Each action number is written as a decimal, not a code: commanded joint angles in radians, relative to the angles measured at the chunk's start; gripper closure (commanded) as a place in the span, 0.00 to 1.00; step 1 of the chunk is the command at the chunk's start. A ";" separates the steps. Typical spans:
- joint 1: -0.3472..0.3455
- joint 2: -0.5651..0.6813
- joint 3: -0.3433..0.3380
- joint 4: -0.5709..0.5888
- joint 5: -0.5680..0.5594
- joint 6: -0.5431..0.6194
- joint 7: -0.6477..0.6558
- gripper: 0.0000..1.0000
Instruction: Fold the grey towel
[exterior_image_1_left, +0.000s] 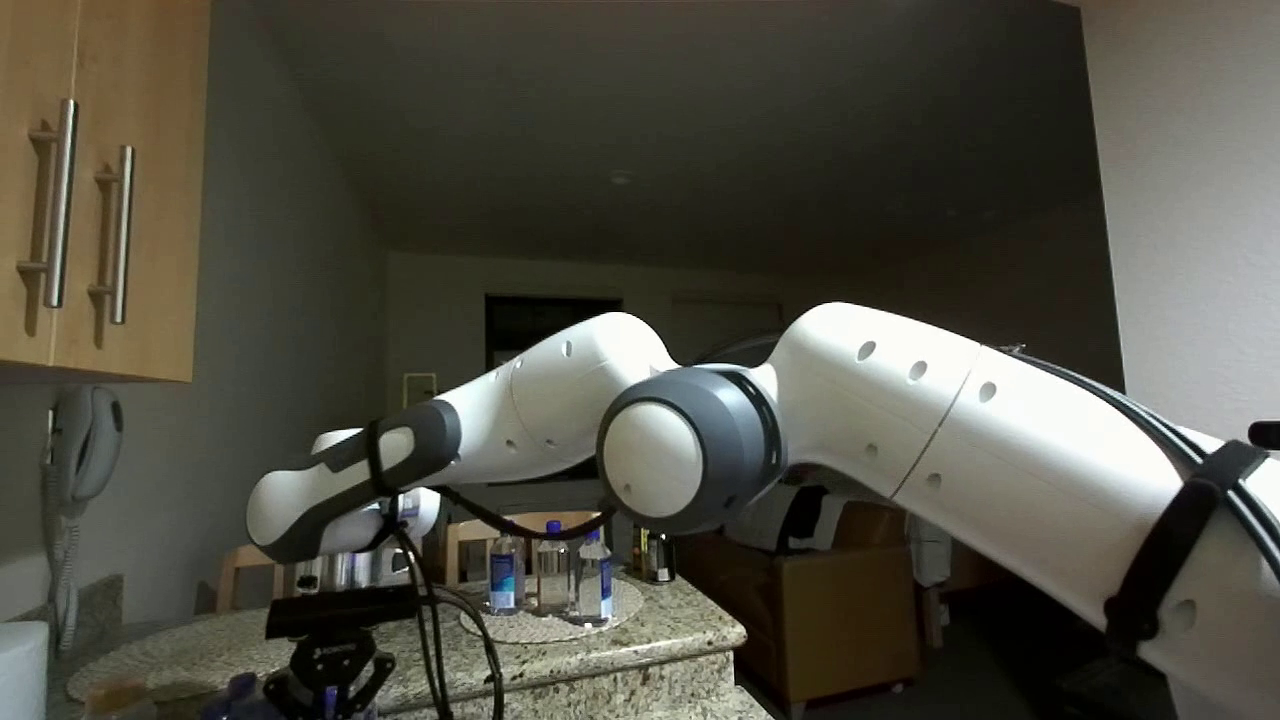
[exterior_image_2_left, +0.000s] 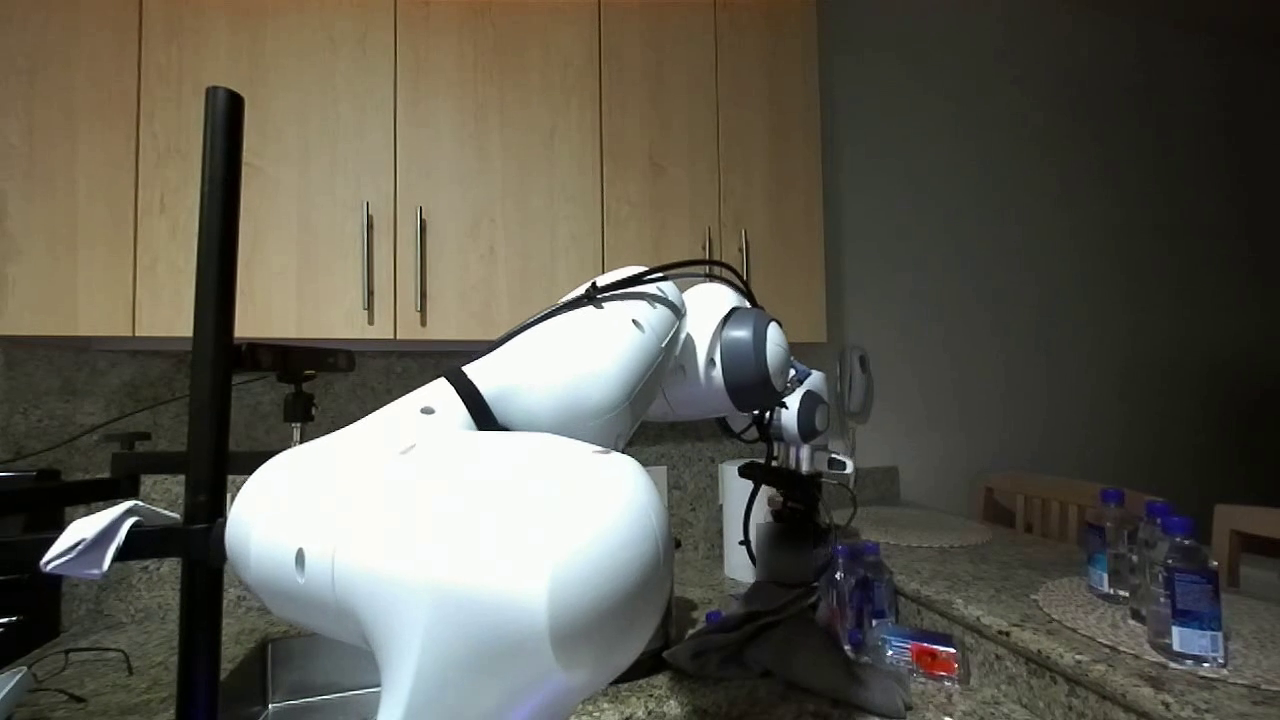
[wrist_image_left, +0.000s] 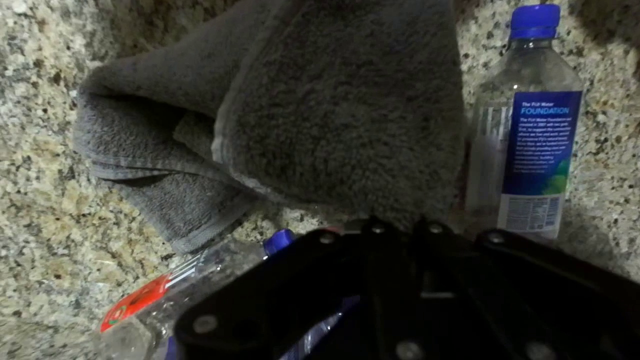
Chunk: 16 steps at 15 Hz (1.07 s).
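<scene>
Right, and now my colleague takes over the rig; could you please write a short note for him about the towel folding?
Pincer: looks closed on an edge of the towel; the contact is dark in the wrist view, so please check the hold.
Towel: the held part seems raised; the rest lies creased on the counter. In the wrist view, a bottle lies to its right and a red-labelled bottle at lower left.
Done: an edge gripped, it seems.
Left: probably lay the held part over the rest, release, flatten.
</scene>
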 joint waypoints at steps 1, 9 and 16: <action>0.073 -0.153 -0.077 -0.236 -0.059 0.080 0.119 0.92; 0.133 -0.322 -0.102 -0.522 -0.159 0.097 0.292 0.61; 0.087 -0.420 -0.021 -0.670 -0.280 0.106 0.421 0.16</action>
